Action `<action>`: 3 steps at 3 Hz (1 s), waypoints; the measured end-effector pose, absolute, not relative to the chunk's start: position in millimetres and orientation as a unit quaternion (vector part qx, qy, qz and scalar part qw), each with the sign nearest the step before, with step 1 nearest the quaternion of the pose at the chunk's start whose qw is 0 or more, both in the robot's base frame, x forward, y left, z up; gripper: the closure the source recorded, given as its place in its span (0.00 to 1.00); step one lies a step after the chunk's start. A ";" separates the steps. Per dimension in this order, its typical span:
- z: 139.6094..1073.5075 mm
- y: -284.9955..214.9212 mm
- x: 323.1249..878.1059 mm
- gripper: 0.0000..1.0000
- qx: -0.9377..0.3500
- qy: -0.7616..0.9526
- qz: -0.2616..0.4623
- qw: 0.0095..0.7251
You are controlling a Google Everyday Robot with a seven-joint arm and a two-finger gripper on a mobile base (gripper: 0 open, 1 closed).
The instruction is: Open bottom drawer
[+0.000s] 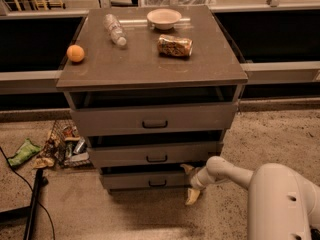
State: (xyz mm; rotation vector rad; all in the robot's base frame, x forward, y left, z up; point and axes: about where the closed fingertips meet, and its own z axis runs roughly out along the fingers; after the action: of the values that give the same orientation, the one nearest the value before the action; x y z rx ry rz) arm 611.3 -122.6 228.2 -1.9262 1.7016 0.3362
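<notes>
The bottom drawer (140, 180) is the lowest, narrowest grey front of the cabinet, with a small dark pull handle (157, 183) at its centre. It stands slightly out from the cabinet body, as do the two drawers above it. My gripper (190, 183) is low down at the right end of this drawer's front, to the right of the handle. Its two pale fingers are spread apart, one up by the drawer's top edge (187, 169), the other down near the floor (192, 196). It holds nothing.
The cabinet top (150, 59) carries an orange (75, 53), a lying plastic bottle (115, 30), a bowl (164, 18) and a lying can (175, 45). Litter (60, 146) lies on the floor at the left. A black pole and cable (32, 204) stand at the lower left.
</notes>
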 end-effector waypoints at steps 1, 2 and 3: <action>214.1 -120.7 628.7 0.00 -0.703 0.648 0.114 0.270; 195.6 -122.7 646.0 0.00 -0.670 0.683 0.111 0.269; 176.3 -120.0 657.1 0.00 -0.645 0.706 0.121 0.267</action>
State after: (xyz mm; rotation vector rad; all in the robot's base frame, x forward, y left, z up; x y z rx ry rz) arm 657.1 -120.0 176.3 -1.7397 1.9062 0.3271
